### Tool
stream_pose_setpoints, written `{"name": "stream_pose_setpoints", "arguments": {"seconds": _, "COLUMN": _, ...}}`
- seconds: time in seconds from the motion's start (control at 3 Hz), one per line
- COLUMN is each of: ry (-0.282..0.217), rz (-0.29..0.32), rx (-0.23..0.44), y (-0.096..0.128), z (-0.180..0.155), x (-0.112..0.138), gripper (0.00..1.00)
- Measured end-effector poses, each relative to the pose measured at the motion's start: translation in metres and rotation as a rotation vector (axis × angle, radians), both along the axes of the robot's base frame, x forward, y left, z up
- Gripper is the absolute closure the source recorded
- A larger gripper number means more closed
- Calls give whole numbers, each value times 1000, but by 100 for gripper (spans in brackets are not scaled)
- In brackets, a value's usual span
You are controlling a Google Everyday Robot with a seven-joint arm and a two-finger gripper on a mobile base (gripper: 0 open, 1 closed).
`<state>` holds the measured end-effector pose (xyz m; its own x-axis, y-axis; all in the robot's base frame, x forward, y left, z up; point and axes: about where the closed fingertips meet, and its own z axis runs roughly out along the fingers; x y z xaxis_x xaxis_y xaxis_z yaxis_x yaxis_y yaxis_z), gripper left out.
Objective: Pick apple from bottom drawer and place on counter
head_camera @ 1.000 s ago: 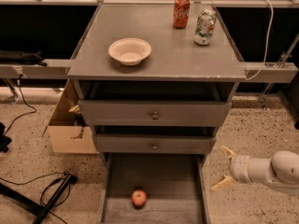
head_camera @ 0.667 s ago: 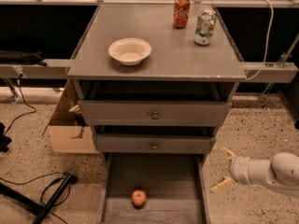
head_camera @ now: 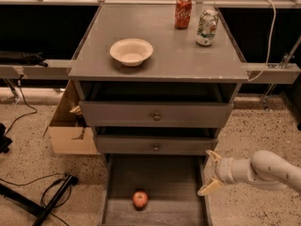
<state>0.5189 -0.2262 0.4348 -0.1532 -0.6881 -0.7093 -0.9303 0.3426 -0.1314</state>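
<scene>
The small red apple (head_camera: 139,198) lies in the pulled-out bottom drawer (head_camera: 155,173), near its front and left of middle. The grey counter (head_camera: 183,51) tops the cabinet above. My gripper (head_camera: 210,172) comes in from the right on a white arm, just outside the drawer's right wall and to the right of the apple. Its two tan fingers (head_camera: 207,188) are spread apart and hold nothing.
On the counter stand a white bowl (head_camera: 131,51), a red soda can (head_camera: 183,12) and a green-and-white can (head_camera: 207,27). The two upper drawers (head_camera: 156,115) are partly pulled out. A cardboard box (head_camera: 70,131) sits left of the cabinet, and cables (head_camera: 42,197) lie on the floor.
My gripper has shifted slightly left toward the drawer's right wall. The apple has not moved.
</scene>
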Motion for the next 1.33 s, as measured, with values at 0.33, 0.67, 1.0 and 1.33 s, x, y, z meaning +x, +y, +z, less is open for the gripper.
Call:
{"name": "stream_pose_setpoints", "arguments": {"seconds": 0.33, "ry": -5, "rz": 93, "rx": -43, "y": 38, "z": -59, "x": 11, "gripper": 0}}
{"name": "stream_pose_setpoints", "arguments": {"seconds": 0.67, "ry": -11, "rz": 163, "rx": -65, "y": 69, "z": -116, "x": 19, "gripper": 0}}
{"name": "stream_pose_setpoints", "arguments": {"seconds": 1.0, "ry": -9, "rz": 238, "rx": -66, "y": 115, "z": -199, "x": 24, "gripper": 0}}
{"name": "stream_pose_setpoints", "arguments": {"seconds": 1.33, "ry": -3, "rz": 245, "rx": -62, "y": 118, "z": -203, "x": 23, "gripper": 0}}
